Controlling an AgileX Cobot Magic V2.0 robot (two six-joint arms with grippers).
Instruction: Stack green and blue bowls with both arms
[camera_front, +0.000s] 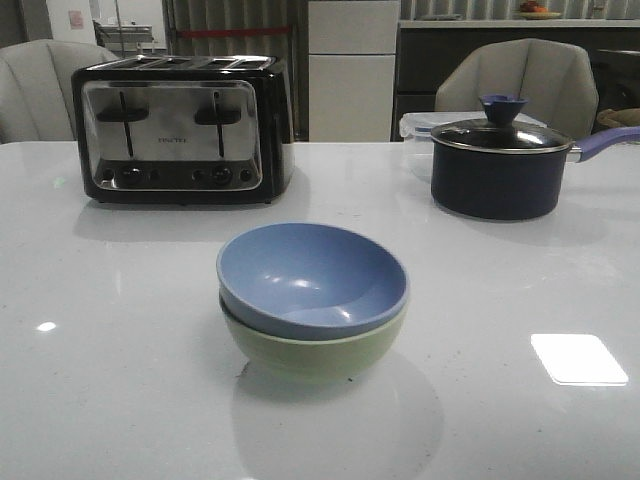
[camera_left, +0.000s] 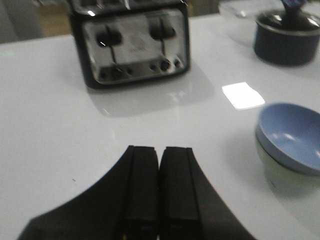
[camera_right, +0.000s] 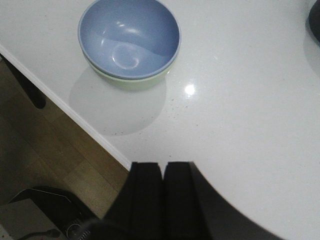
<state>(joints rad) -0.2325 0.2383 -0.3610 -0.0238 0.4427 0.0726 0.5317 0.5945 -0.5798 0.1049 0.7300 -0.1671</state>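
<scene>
The dusty blue bowl (camera_front: 310, 275) sits nested inside the pale green bowl (camera_front: 320, 355) in the middle of the white table, a little tilted. The stack also shows in the left wrist view, blue bowl (camera_left: 292, 135) on green bowl (camera_left: 280, 172), and in the right wrist view, blue bowl (camera_right: 129, 37) on green bowl (camera_right: 132, 82). My left gripper (camera_left: 160, 150) is shut and empty, above bare table, well apart from the bowls. My right gripper (camera_right: 163, 166) is shut and empty, over the table's edge, away from the bowls. Neither arm shows in the front view.
A black and chrome toaster (camera_front: 180, 125) stands at the back left. A dark navy lidded saucepan (camera_front: 500, 160) with a purple handle stands at the back right, a clear container behind it. The table's front edge (camera_right: 75, 115) and the floor show in the right wrist view.
</scene>
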